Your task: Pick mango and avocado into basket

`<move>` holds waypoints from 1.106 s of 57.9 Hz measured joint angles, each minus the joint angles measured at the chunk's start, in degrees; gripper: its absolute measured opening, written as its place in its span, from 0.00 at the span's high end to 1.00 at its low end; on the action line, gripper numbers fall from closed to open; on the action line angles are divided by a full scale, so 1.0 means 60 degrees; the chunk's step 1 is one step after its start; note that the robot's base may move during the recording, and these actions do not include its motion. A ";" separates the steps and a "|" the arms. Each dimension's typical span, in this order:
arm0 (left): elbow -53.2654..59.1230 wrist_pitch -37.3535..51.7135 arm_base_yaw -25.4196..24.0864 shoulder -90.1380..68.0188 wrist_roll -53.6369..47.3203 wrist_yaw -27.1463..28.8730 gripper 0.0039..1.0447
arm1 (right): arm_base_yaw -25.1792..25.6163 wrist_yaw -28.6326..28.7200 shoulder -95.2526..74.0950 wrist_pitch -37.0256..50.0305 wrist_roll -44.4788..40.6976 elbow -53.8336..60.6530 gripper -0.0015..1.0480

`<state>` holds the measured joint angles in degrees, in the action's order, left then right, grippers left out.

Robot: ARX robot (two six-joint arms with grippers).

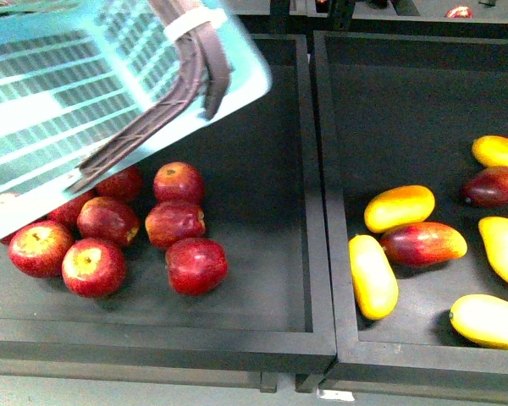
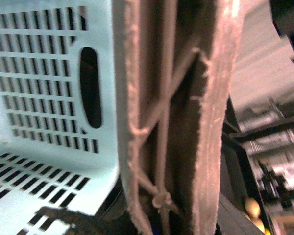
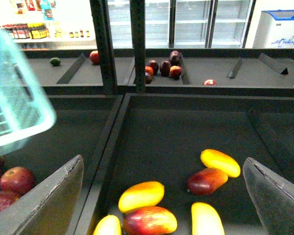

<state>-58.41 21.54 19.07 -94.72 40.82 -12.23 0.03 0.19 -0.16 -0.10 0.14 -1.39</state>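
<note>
The light teal basket (image 1: 85, 93) hangs tilted over the left bin, its brown-grey handles (image 1: 195, 80) bound by a white zip tie. My left gripper (image 2: 169, 205) is shut on the basket handle (image 2: 176, 122), which fills the left wrist view beside the slotted wall (image 2: 44, 88). A yellow-orange mango (image 1: 399, 208) lies in the right bin among other mangoes. My right gripper (image 3: 161, 198) stands open above that bin, the mango (image 3: 141, 196) between and below its fingers (image 3: 49, 200). A small dark green fruit (image 3: 55, 61), possibly the avocado, sits on the far shelf.
Several red apples (image 1: 173, 224) fill the left bin under the basket. Red-blushed mangoes (image 1: 423, 244) and plain yellow ones (image 1: 373, 275) lie round the mango. A raised black divider (image 1: 322, 211) separates the bins. More fruit (image 3: 164, 66) sits on the far shelves.
</note>
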 joint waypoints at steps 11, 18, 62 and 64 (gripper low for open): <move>-0.3140 -0.1920 0.0780 -0.2189 -0.1235 -0.3847 0.86 | 0.0000 0.0000 0.0000 0.0000 0.0000 0.0000 0.08; -0.4513 -0.3034 0.1235 -0.3075 -0.1621 -0.5078 0.86 | 0.0000 0.0000 0.0000 0.0000 0.0000 0.0000 0.08; -0.5654 -0.4171 0.1413 -0.3453 -0.2572 -0.5428 0.86 | 0.4284 0.1814 -1.2400 0.2575 -0.2182 -0.2404 0.08; -0.5654 -0.4171 0.1424 -0.3453 -0.2579 -0.5428 0.86 | 0.4233 0.1905 -1.3406 0.3242 -0.2652 -0.2616 0.08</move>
<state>-92.33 -3.49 27.62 -115.44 25.34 -44.80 25.43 11.62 -80.60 19.35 -15.77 -17.08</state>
